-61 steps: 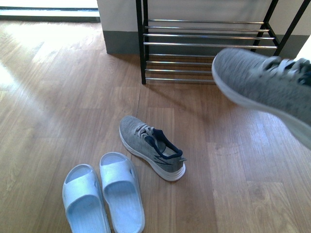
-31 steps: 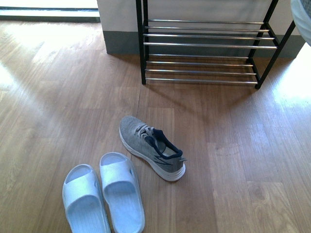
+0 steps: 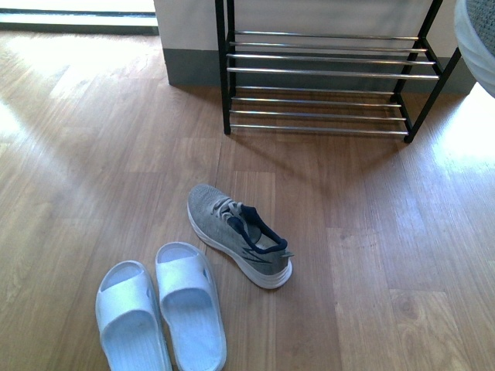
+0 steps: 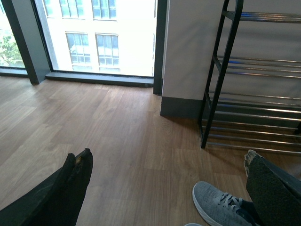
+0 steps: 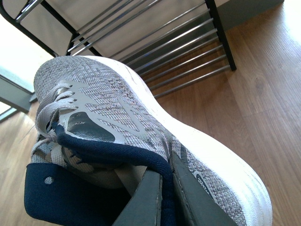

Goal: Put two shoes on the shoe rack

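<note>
One grey mesh sneaker [image 3: 236,232] lies on the wooden floor, toe toward the shoe rack [image 3: 325,69] at the back. Beside it on the left sit two pale blue slide sandals [image 3: 158,317]. My right gripper [image 5: 164,197] is shut on the navy collar of the other grey mesh sneaker [image 5: 117,108], held in the air near the shoe rack [image 5: 155,52]. Only a sliver of that sneaker [image 3: 479,39] shows at the top right edge of the front view. My left gripper [image 4: 169,188] hangs open above the floor, short of the lying sneaker [image 4: 218,207].
The rack's chrome rods carry nothing in the tiers I can see. A white wall with a grey skirting [image 3: 189,66] stands behind the rack [image 4: 254,94]. A large window [image 4: 94,37] reaches the floor at the far left.
The held sneaker has swung up and to the right, from filling the front view's right side to a sliver at its top right corner. The floor shoes have not moved.
</note>
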`<action>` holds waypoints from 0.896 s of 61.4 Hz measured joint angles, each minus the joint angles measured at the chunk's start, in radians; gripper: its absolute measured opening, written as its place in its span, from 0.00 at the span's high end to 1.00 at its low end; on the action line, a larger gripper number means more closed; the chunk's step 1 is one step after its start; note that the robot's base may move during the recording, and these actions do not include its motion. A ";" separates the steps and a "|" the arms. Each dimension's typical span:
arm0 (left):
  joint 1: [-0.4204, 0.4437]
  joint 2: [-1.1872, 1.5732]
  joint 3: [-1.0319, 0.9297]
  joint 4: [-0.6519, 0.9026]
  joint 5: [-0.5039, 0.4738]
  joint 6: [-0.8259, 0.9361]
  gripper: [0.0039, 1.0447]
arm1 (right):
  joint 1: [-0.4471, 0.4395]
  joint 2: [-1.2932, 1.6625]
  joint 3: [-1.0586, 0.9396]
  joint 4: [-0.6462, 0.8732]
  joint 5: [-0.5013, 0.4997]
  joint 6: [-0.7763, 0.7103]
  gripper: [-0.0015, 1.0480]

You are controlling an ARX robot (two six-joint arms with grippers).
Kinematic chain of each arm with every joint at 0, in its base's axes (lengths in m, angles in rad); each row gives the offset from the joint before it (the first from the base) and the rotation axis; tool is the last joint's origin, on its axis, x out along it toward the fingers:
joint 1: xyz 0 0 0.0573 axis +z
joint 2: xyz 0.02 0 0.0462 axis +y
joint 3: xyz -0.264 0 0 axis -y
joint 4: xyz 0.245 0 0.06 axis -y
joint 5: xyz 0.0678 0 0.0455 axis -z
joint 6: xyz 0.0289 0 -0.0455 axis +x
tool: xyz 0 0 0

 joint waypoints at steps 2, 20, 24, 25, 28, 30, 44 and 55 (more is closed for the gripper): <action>0.000 0.000 0.000 0.000 0.000 0.000 0.09 | 0.000 -0.001 0.000 0.000 -0.004 0.000 0.98; 0.000 0.000 0.000 0.000 0.002 0.000 0.09 | 0.000 -0.001 0.000 0.000 0.004 0.000 0.98; 0.000 0.000 0.000 0.000 0.004 0.000 0.09 | -0.001 0.000 0.000 0.000 0.006 0.000 0.98; 0.000 0.000 0.000 0.000 0.004 0.000 0.09 | -0.002 0.002 0.000 0.000 0.010 0.000 0.98; 0.000 0.000 0.000 0.000 0.003 0.000 0.09 | -0.004 0.002 0.000 0.000 0.016 0.000 0.98; 0.000 0.000 0.000 0.000 0.004 0.000 0.09 | -0.005 0.000 0.000 0.000 0.016 0.000 0.98; 0.000 0.000 0.000 0.000 0.003 0.000 0.09 | -0.004 0.000 0.000 0.000 0.000 0.000 0.98; -0.269 0.331 0.098 -0.116 -0.711 -0.229 0.09 | -0.005 0.000 0.000 0.000 0.008 0.000 0.98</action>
